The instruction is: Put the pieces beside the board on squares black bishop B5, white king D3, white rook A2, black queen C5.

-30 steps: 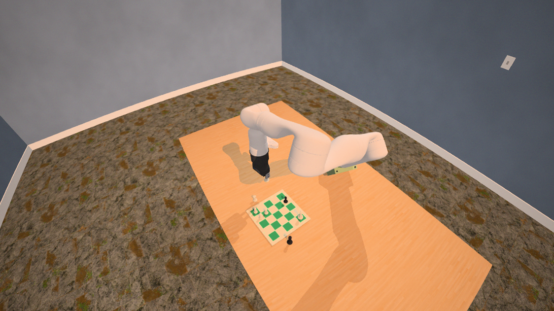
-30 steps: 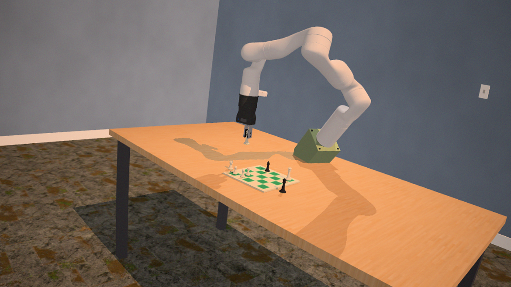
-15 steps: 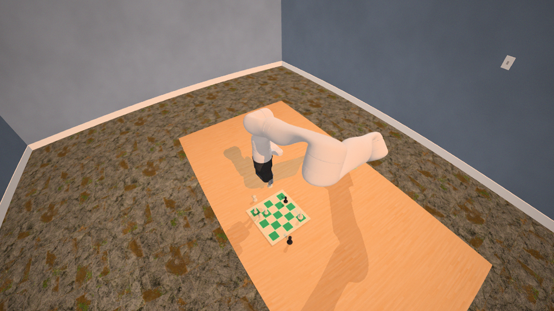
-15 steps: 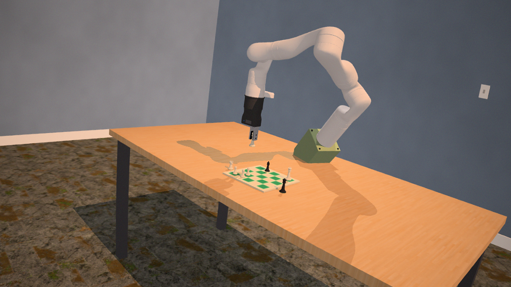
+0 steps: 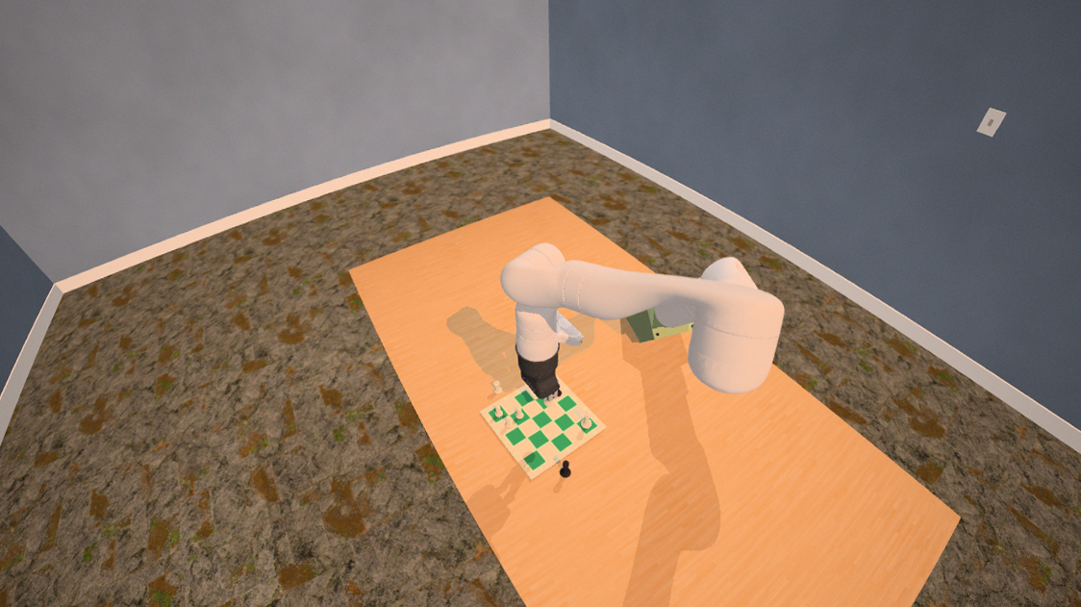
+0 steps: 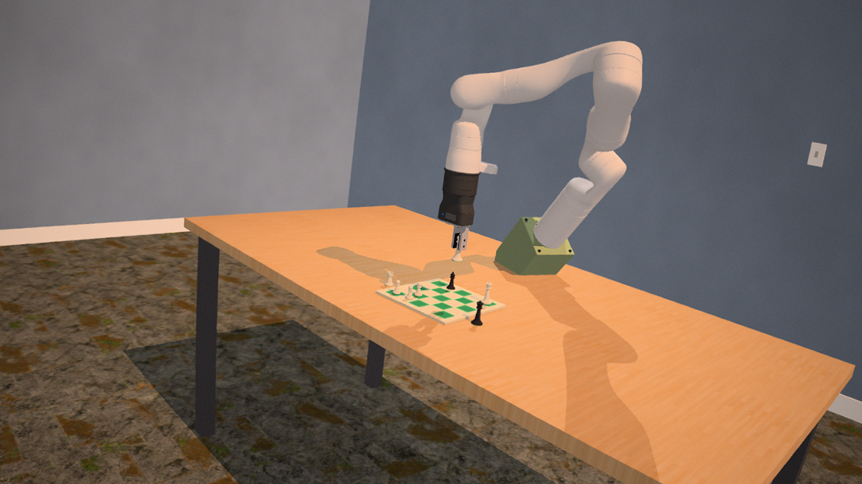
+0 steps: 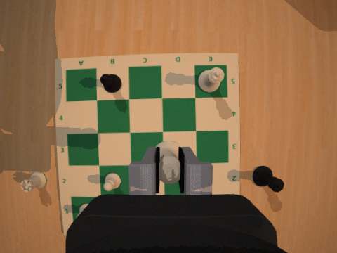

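Note:
The green and cream chessboard point(image 7: 147, 131) lies on the table, and it also shows in the exterior view point(image 6: 440, 299). My gripper point(image 7: 168, 162) is shut on a white piece, by its look the white king point(image 7: 168, 157). It holds the piece above the board near squares C3 and D3. In the exterior view the gripper point(image 6: 458, 242) hangs well above the board. The black bishop point(image 7: 111, 83) stands on B5. The black queen point(image 7: 264, 177) stands off the board beside row 2, on the E side. The white rook point(image 7: 35, 180) stands off the board beside A2.
A tall white piece point(image 7: 210, 80) stands on E5. A white pawn point(image 7: 111, 182) stands on B2, and another white piece point(image 7: 83, 207) near A1 is half hidden by my wrist. The arm's green base point(image 6: 532, 249) stands behind the board.

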Action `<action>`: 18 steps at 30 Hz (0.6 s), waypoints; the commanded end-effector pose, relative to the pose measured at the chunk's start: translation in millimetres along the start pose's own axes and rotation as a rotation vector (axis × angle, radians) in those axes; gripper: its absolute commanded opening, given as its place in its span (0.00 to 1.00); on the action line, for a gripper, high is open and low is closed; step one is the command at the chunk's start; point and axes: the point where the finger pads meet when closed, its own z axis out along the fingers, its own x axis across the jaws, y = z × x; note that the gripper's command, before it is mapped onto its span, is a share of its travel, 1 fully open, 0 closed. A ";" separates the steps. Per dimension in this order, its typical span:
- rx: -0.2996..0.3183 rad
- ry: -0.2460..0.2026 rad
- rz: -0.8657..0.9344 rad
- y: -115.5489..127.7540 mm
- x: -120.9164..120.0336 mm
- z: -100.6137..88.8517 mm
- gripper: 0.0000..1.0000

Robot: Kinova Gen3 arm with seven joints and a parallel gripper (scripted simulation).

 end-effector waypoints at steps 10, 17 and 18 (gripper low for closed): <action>-0.006 0.004 -0.025 4.7 12.9 -1.7 0.00; -0.006 0.004 -0.025 4.7 12.9 0.7 0.00; -0.005 0.004 -0.025 4.7 12.9 2.2 0.00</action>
